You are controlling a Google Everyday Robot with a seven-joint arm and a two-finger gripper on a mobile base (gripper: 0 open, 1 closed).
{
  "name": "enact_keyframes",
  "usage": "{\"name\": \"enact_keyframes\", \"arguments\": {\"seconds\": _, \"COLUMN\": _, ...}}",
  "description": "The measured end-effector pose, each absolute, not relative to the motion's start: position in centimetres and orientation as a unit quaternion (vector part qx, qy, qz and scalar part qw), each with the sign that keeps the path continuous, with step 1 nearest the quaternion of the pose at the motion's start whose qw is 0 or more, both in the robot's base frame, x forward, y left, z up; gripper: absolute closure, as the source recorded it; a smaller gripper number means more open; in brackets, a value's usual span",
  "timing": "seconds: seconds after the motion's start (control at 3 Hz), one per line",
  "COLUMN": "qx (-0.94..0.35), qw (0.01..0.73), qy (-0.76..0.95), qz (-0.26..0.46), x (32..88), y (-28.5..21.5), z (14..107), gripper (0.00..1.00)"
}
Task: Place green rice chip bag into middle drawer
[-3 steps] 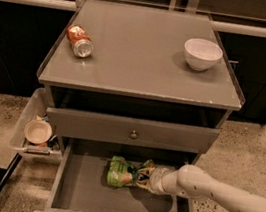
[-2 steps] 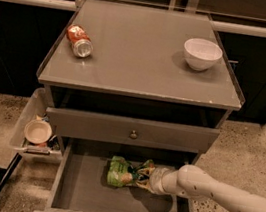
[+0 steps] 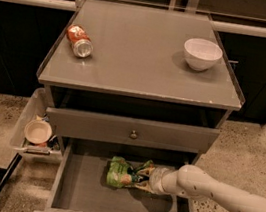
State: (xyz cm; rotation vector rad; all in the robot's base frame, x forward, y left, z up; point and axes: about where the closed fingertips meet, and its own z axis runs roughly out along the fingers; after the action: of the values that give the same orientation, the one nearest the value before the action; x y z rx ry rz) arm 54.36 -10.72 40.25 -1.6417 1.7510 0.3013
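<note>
The green rice chip bag (image 3: 123,173) lies on the floor of the open middle drawer (image 3: 84,186), near its back and a little right of centre. My white arm reaches in from the right, and my gripper (image 3: 144,177) is inside the drawer at the bag's right end, touching it. The arm's wrist hides the bag's right end.
An orange-red soda can (image 3: 80,41) lies on its side at the cabinet top's left. A white bowl (image 3: 202,53) stands at the top's right. The closed drawer front with a round knob (image 3: 133,134) is just above the open drawer. A clear bin holding a small bowl (image 3: 38,131) stands left of the cabinet.
</note>
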Motion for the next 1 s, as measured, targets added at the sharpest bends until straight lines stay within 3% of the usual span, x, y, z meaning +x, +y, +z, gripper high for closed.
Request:
{"name": "enact_keyframes", "arguments": {"seconds": 0.33, "qx": -0.633, "qw": 0.358, "qy": 0.676, "qz": 0.120, "x": 53.0, "y": -11.6, "z": 40.9, "gripper": 0.12}}
{"name": "enact_keyframes", "arguments": {"seconds": 0.67, "qx": -0.637, "qw": 0.374, "qy": 0.663, "qz": 0.119, "x": 50.9, "y": -12.6, "z": 43.4, "gripper": 0.00}}
{"name": "enact_keyframes", "arguments": {"seconds": 1.0, "qx": -0.642, "qw": 0.395, "qy": 0.648, "qz": 0.111, "x": 49.3, "y": -13.7, "z": 46.5, "gripper": 0.00}}
